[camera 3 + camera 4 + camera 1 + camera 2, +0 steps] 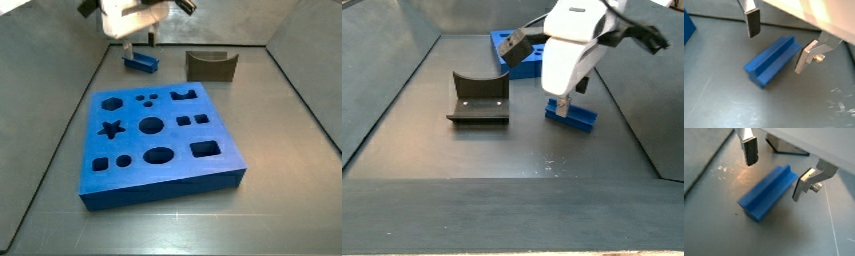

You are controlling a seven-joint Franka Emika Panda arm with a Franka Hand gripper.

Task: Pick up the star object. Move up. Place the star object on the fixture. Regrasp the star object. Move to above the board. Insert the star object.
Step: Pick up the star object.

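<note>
The star object (769, 62) is a long blue piece with a raised ridge, lying on its side on the grey floor. It shows in both wrist views (767, 193) and in both side views (140, 64) (575, 117). My gripper (776, 52) is open and empty, just above the piece, with one finger on each side of it and not touching it. The gripper also shows in the other wrist view (773, 180) and in both side views (134, 45) (565, 104). The fingertips are in view below the arm in the side views.
The dark fixture (210, 66) (478, 98) stands on the floor beside the piece; part of it shows in a wrist view (785, 147). The blue board (160, 135) with several shaped holes, one star-shaped, lies farther off; its edge shows behind the arm (509, 47).
</note>
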